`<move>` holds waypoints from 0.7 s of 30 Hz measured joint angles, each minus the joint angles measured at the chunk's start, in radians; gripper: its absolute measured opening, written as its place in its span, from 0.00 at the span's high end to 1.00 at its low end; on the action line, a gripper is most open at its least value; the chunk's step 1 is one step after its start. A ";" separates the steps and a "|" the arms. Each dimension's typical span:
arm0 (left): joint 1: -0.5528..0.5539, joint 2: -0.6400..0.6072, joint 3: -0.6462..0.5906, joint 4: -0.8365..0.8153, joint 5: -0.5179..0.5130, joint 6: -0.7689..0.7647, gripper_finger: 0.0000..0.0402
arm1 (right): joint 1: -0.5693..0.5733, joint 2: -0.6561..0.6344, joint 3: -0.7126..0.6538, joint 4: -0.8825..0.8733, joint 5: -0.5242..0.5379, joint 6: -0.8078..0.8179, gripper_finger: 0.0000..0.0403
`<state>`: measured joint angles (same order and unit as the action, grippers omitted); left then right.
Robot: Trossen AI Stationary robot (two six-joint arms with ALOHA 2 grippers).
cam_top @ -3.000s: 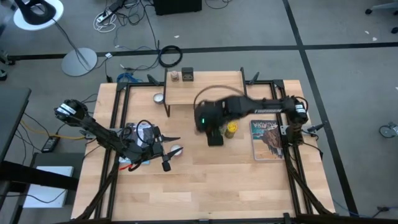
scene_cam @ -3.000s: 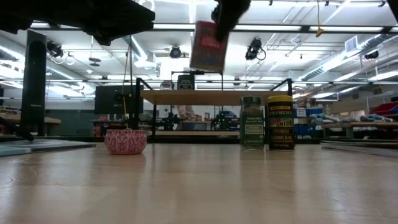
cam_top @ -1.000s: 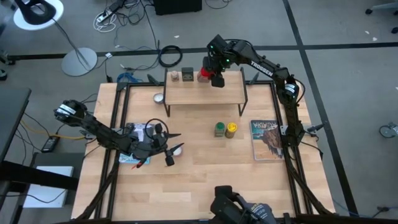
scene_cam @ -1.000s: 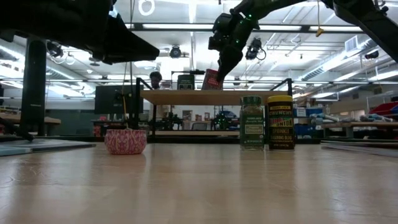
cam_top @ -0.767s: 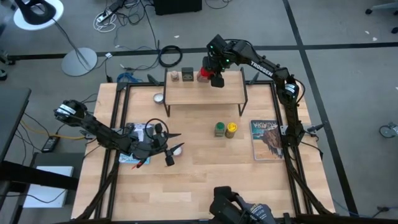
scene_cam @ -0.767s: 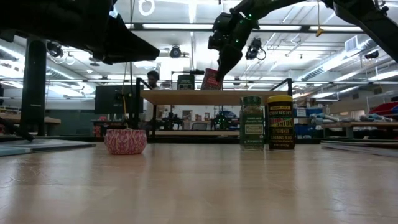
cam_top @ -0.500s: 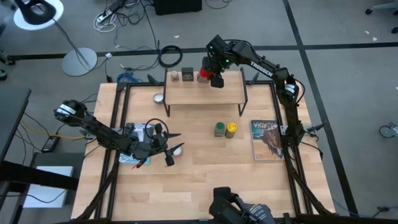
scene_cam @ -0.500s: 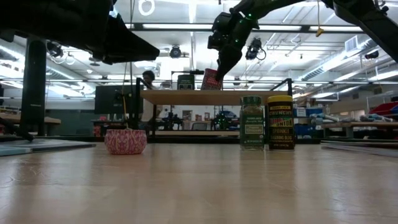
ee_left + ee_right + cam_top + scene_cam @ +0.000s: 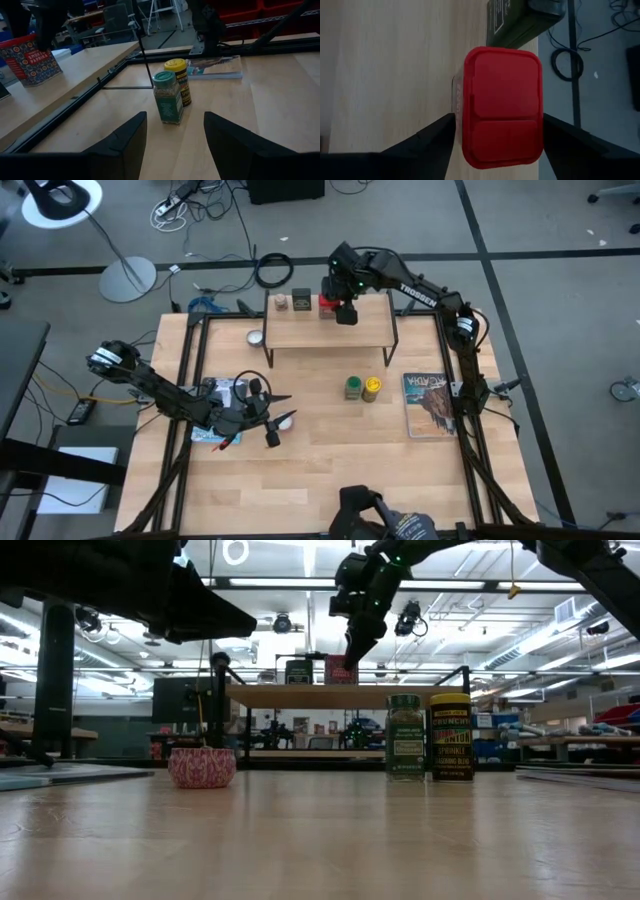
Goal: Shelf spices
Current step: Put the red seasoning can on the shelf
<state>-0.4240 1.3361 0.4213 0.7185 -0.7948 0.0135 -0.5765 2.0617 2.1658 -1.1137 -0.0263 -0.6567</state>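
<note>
right gripper (image 9: 345, 311) over shelf (image 9: 360, 330), fingers spread around red tin (image 9: 502, 106) standing there; placing done, next lift clear. left gripper (image 9: 172, 137) open, off shelf.

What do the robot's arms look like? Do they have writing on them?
Both arms are black and jointed. The right arm has white lettering along one long link and a small green light near its wrist. The left arm has a white-marked joint and thin cables. Each gripper has two dark, flat fingers.

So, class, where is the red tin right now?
In the high view, the red tin stands on the shelf, beside the black tin, under the right gripper.
</note>
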 joint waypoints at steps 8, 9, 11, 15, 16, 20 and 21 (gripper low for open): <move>0.000 0.000 0.000 0.000 0.007 0.000 0.50 | 0.015 -0.003 0.002 0.020 0.059 -0.022 0.29; 0.000 0.000 0.000 0.000 0.013 0.001 0.50 | 0.018 -0.003 0.006 0.019 0.060 -0.022 0.29; 0.000 0.000 0.000 0.000 0.020 0.001 0.50 | 0.023 -0.003 0.012 0.021 0.061 -0.026 0.29; 0.000 0.000 0.000 0.000 0.021 0.002 0.50 | 0.034 -0.004 0.043 0.015 0.064 -0.025 0.29; 0.000 0.000 0.000 -0.001 0.021 0.003 0.50 | 0.038 -0.004 0.051 0.013 0.064 -0.023 0.29; 0.007 0.000 0.000 -0.014 0.023 0.001 0.50 | 0.054 -0.004 0.087 -0.010 0.071 -0.019 0.29; 0.008 0.000 0.000 -0.019 0.023 0.001 0.50 | 0.059 -0.004 0.096 -0.008 0.079 -0.019 0.29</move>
<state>-0.4164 1.3361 0.4213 0.6998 -0.7715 0.0143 -0.5177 2.0575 2.2617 -1.1221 0.0524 -0.6760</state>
